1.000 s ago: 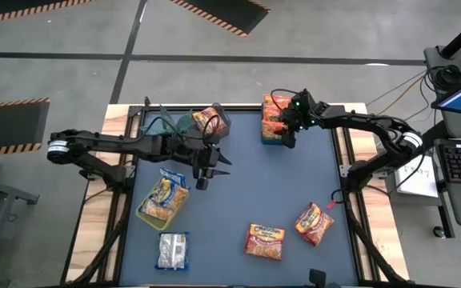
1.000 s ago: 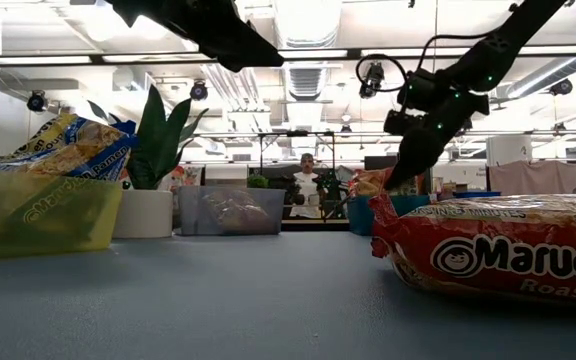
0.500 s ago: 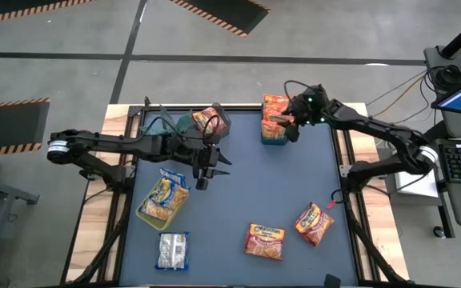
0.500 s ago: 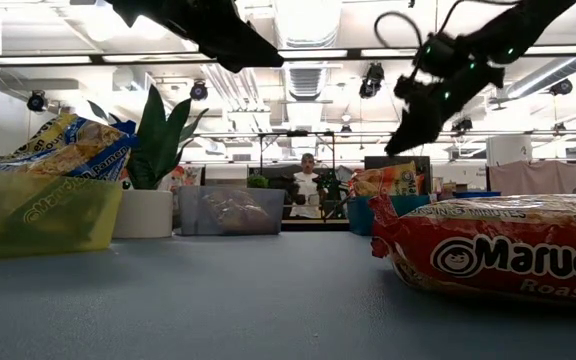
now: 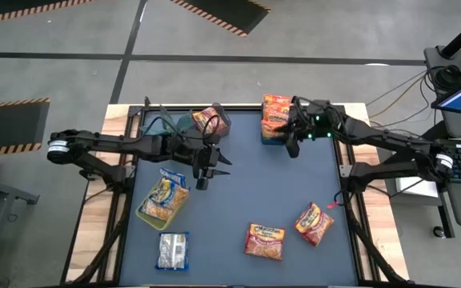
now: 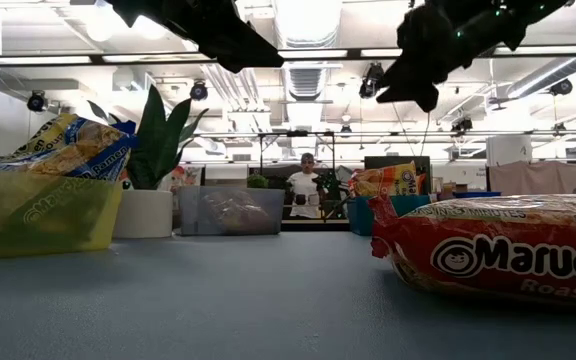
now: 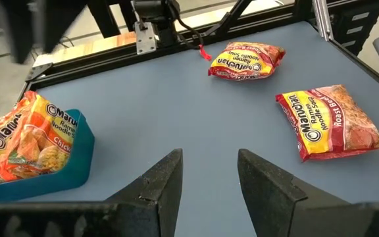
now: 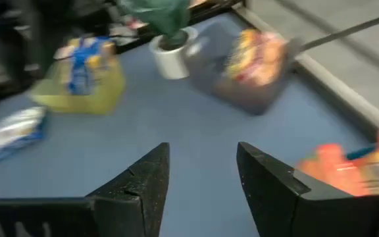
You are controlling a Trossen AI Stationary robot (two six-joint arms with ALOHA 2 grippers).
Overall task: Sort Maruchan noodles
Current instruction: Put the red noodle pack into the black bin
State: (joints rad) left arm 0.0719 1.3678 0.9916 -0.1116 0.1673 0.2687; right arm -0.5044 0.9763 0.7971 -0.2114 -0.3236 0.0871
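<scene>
Orange-red Maruchan packets [image 5: 274, 110] are piled in a blue bin [image 7: 68, 168] at the table's far side. Two more orange-red packets [image 5: 264, 241] [image 5: 314, 222] lie flat near the front edge. Yellow-and-blue packets [image 5: 166, 194] sit in a yellow bin [image 6: 38, 215], and a whitish packet [image 5: 172, 250] lies flat near the front left. My left gripper [image 7: 209, 158] hangs open above the table's middle-left [image 5: 221, 166], nothing between its fingers. My right gripper [image 8: 202, 155] is open and bare, raised beside the blue bin's near right corner [image 5: 292, 147].
A grey bin [image 5: 213, 120] holding a packet and a potted plant [image 5: 184, 122] stand at the far left-centre. Bare blue table stretches between the bins and the loose packets. A person stands in the room far behind the table [image 6: 306, 190].
My right gripper has risen off the blue bin's packets and drawn back toward the table's right edge, rolling as it went. The packets stay in the bin.
</scene>
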